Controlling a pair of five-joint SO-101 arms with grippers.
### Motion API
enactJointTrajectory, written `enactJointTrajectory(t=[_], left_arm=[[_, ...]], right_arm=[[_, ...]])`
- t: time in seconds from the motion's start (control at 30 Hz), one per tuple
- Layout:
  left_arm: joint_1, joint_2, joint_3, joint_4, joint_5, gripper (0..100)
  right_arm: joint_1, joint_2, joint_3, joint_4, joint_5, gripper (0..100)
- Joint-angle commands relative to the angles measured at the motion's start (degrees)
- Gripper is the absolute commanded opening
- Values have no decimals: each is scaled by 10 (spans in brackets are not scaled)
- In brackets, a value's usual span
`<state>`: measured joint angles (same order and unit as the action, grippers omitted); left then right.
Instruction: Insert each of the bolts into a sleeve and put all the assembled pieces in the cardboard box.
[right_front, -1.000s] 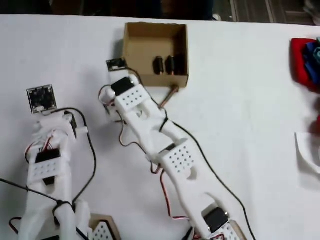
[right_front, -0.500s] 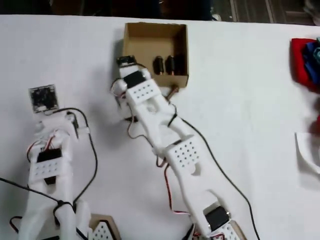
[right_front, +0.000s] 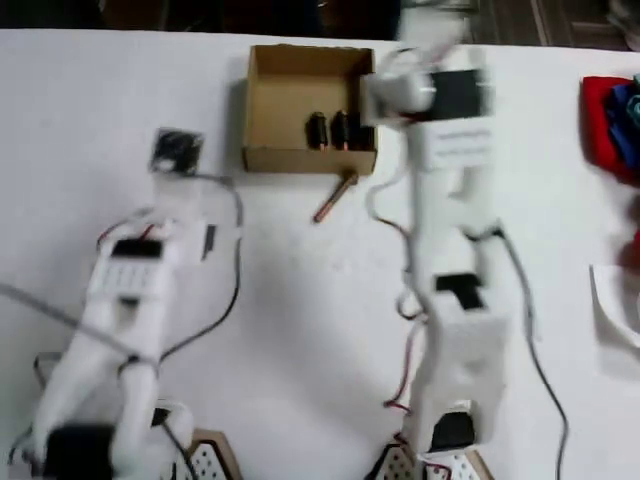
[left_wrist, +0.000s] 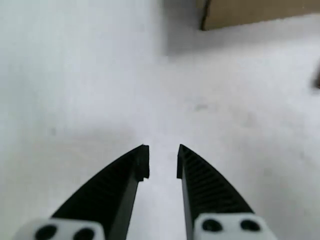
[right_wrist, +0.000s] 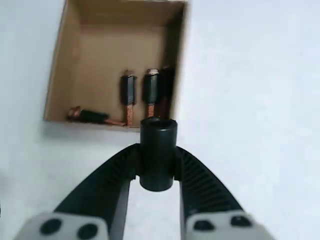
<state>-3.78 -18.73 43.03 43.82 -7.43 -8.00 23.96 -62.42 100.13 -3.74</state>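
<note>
- While the right gripper (right_wrist: 158, 165) hangs over the table (right_front: 300, 330) close beside the cardboard box (right_wrist: 55, 80), its fingers (right_wrist: 197, 182) are clamped on a black sleeve (right_wrist: 158, 145); the sleeve stands upright between them, one end towards the wrist camera
- left gripper (left_wrist: 162, 162): fingers (left_wrist: 125, 185) a narrow gap apart; nothing between them; bare white table beneath; one corner of the box farther off
- box contents, right wrist view: assembled pieces (right_wrist: 128, 95) with black sleeves and copper-coloured thread showing; two lie side by side near one wall; a third lies along the adjoining wall; a further dark shape against the wall beside the pair, too dim to identify
- bolt (right_front: 335, 197): copper-coloured, loose on the table just outside the box's near wall, lying slanted; apart from both grippers
- high view: left arm (right_front: 130, 275) on the table left of the box; right arm (right_front: 455, 250) stretched along the box's right side, its end level with the box
- red cloth (right_front: 610, 110) at the table's far right edge, well apart from the box
</note>
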Motion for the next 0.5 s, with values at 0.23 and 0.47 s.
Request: enactJointTrajectory(t=[0.23,0.47], left_arm=[[181,422,-647,297,-7,120],[236,647,-935,389,66,185]], right_arm=[[146,-357,738,-182,9,20],[192,-433,1026,-425,9,20]])
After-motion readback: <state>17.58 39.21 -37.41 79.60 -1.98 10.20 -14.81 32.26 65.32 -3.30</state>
